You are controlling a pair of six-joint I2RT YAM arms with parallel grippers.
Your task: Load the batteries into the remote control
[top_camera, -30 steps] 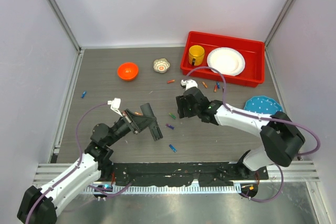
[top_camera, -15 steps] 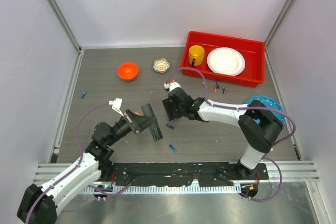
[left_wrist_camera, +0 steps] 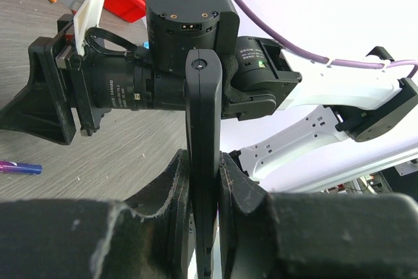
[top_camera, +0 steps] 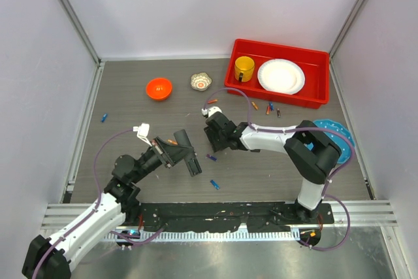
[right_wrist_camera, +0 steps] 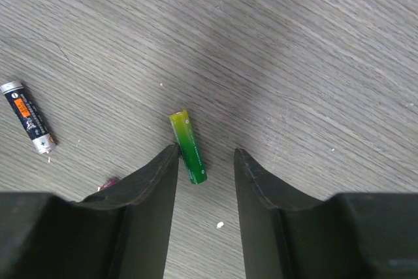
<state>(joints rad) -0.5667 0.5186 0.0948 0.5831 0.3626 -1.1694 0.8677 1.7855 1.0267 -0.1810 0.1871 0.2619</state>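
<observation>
Swung leftward over the table [right_wrist_camera: 294, 44] since the earlier frame, and narrowed, the right gripper [right_wrist_camera: 206, 155] is now set low with its jaws half open astride a green battery [right_wrist_camera: 188, 147]. It lies flat between them, nearer one finger and not yet clamped, so a pickup is judged imminent. Beyond, the remote control [left_wrist_camera: 202, 115] is held flat in the tightly closed left gripper [left_wrist_camera: 204, 164].

overhead view wide; right wrist close above battery [right_wrist_camera: 189, 147]
</observation>
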